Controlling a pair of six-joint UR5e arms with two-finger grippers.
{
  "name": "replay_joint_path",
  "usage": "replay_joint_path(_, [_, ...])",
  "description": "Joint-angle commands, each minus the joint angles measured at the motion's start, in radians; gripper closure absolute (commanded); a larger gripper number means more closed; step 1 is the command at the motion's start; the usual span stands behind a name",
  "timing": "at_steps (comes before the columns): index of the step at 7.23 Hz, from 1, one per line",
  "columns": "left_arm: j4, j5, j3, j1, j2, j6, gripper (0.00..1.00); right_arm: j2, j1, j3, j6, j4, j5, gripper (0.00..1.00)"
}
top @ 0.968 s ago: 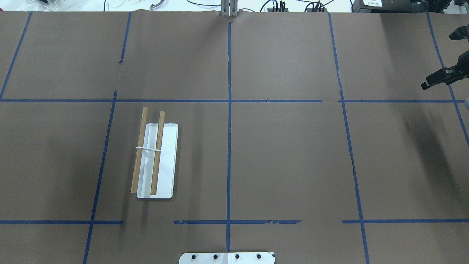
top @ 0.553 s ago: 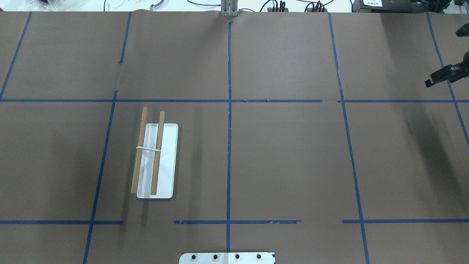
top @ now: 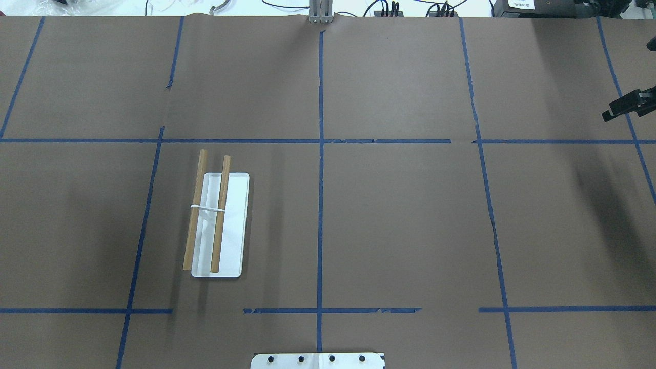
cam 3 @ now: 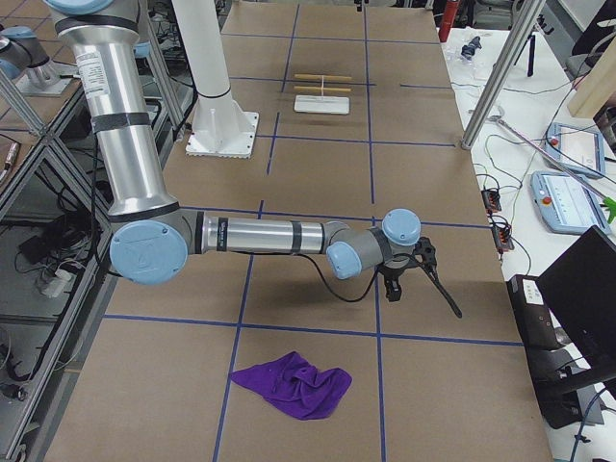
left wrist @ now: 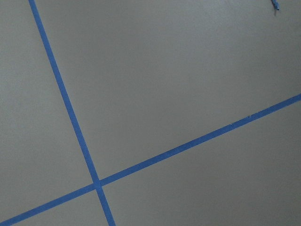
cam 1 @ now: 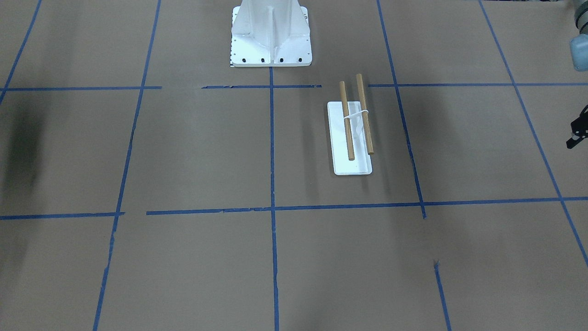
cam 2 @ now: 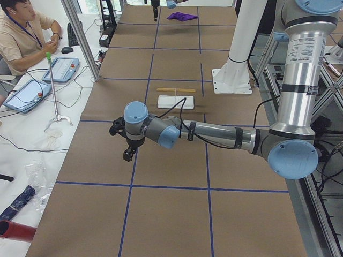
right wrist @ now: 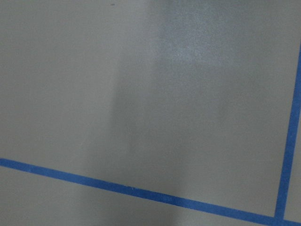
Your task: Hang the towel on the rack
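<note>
The rack (top: 218,225) is a white base with two wooden bars, standing on the table's left half; it also shows in the front view (cam 1: 351,138). The purple towel (cam 3: 294,385) lies crumpled at the table's right end, outside the overhead view, and shows far off in the left side view (cam 2: 182,16). My right gripper (cam 3: 424,305) hovers over the table beside the towel, jaws apart and empty; one finger (top: 622,107) shows at the overhead view's right edge. My left gripper (cam 2: 121,144) hovers over the table's left end, jaws apart and empty; one finger (cam 1: 578,133) shows in the front view.
The robot's white base plate (cam 1: 271,41) stands at the table's near middle. Blue tape lines grid the brown table cover (top: 400,220). A seated person (cam 2: 24,37), tablets and cables are beyond the far edge, with metal posts (cam 3: 496,72) there.
My right gripper has drifted to the right, further toward the overhead view's edge. The rack has not moved.
</note>
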Motion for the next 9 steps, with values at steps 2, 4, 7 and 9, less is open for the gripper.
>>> replay_joint_path(2, [0.001,-0.001,0.004,0.002,0.0,0.0,0.0,-0.145,0.067,0.033,0.003,0.035,-0.02,0.0])
replay_joint_path(4, [0.002,-0.017,-0.002,0.002,0.002,0.0,0.0,-0.302,0.081,0.021,0.006,0.205,-0.092,0.0])
replay_joint_path(7, [0.002,-0.021,-0.008,0.001,0.002,0.0,0.0,-0.46,0.112,-0.022,0.003,0.345,-0.117,0.02])
replay_joint_path(9, [0.001,-0.019,-0.012,0.001,0.002,0.002,0.0,-0.452,0.123,-0.086,0.013,0.344,-0.121,0.33])
